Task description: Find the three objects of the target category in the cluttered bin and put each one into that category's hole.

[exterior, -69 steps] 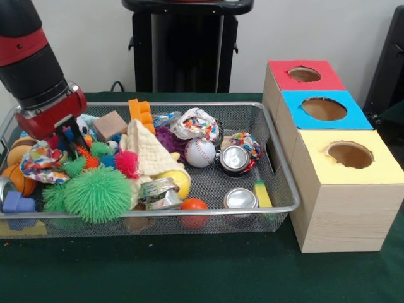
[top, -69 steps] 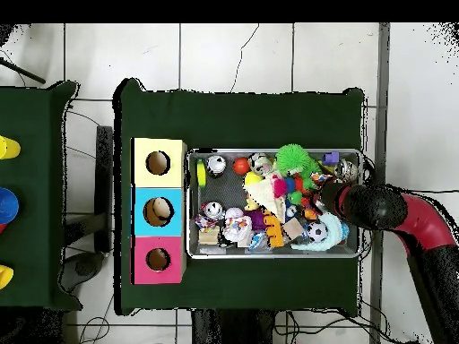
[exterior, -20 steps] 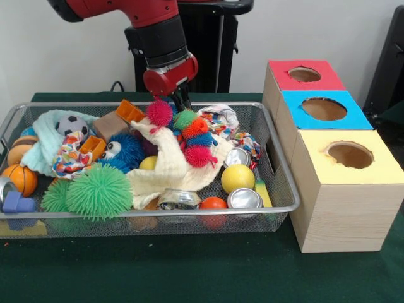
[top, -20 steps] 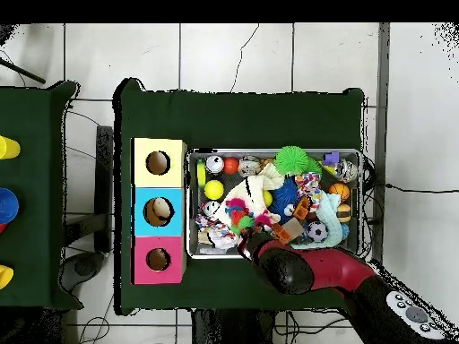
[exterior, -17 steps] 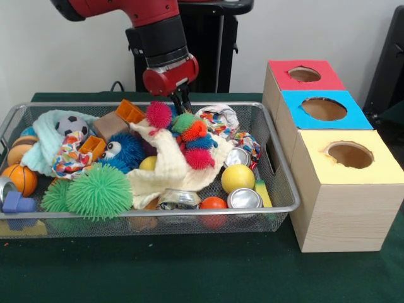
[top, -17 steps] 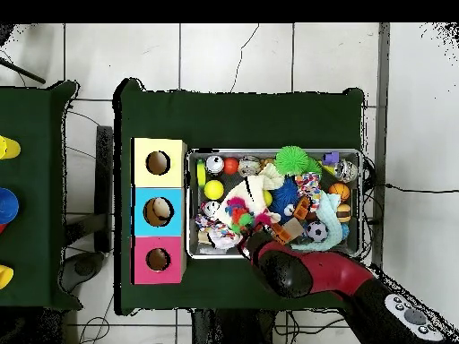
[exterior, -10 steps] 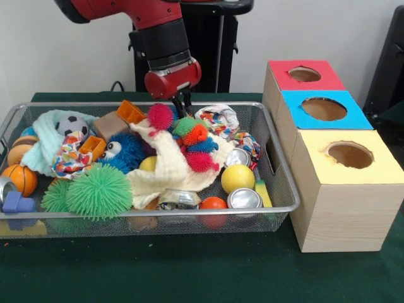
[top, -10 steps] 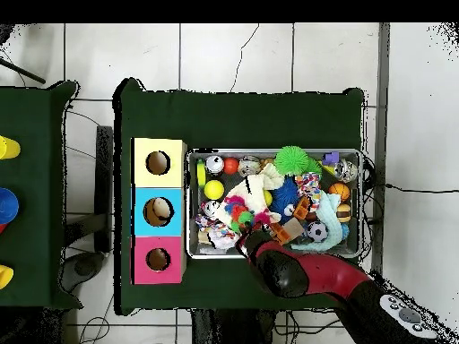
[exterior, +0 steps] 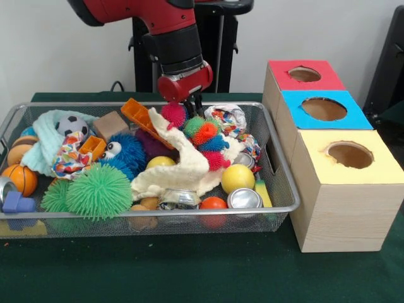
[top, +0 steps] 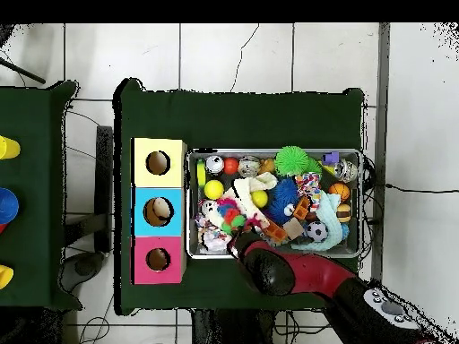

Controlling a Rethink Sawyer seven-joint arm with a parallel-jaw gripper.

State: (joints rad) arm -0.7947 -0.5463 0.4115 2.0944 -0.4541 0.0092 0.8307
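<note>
Gripper appears pinched on the top of the multicoloured pom-pom toy, which hangs beneath it over the wire bin. You will note the boxes' holes lie well off toward the bin's end, beyond its wall.

We see a wire-mesh metal bin holding a soft cream cloth, a rubbery green spiky ball, shiny metal cans and a fuzzy blue toy. Beside the bin, pale wood-grain boxes carry matt coloured tops.
</note>
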